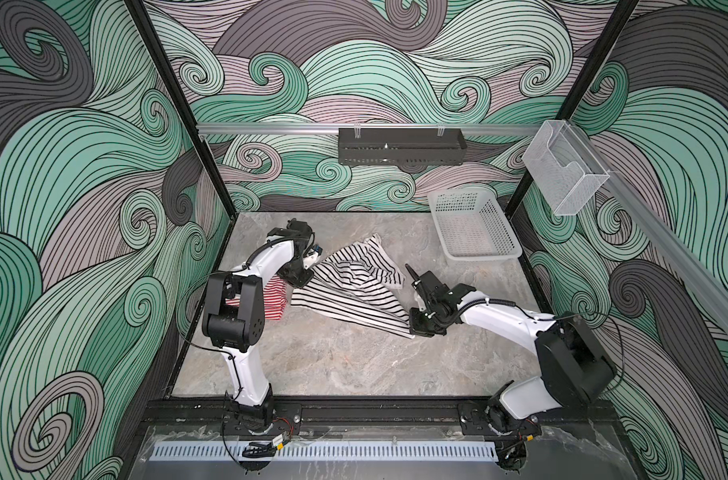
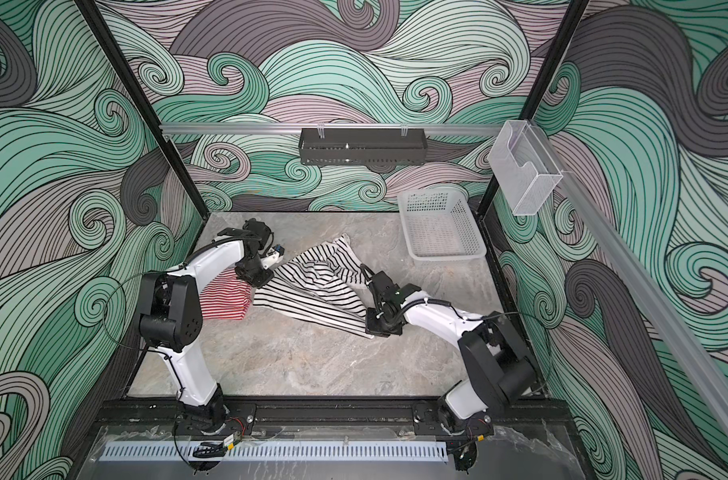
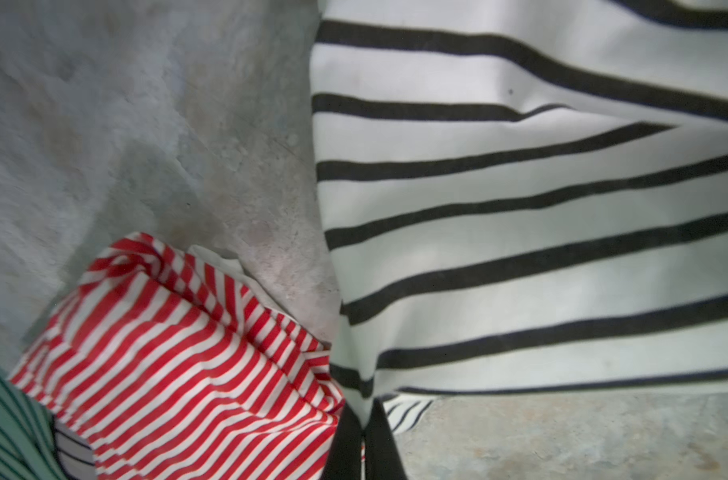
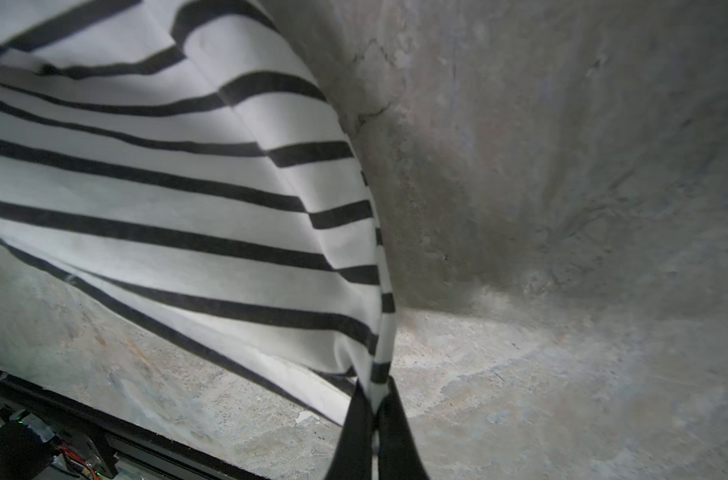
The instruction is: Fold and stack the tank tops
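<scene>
The white tank top with black stripes (image 1: 354,286) (image 2: 312,284) lies crumpled across the middle of the grey table, stretched between both arms. My left gripper (image 1: 301,281) (image 3: 364,415) is shut on its left corner; the fabric (image 3: 520,208) fans out from the pinched fingers. My right gripper (image 1: 414,329) (image 4: 379,399) is shut on its near right corner, and the cloth (image 4: 167,187) rises from the jaws. The red-and-white striped tank top (image 1: 276,300) (image 2: 226,301) (image 3: 179,365) lies bunched beside the left gripper, partly hidden under the left arm in both top views.
A white perforated basket (image 1: 485,254) (image 2: 447,254) stands at the back right of the table. A black tray (image 1: 399,146) hangs on the back rail and a clear plastic box (image 1: 564,166) on the right rail. Bare marble table (image 1: 333,365) stretches toward the front edge.
</scene>
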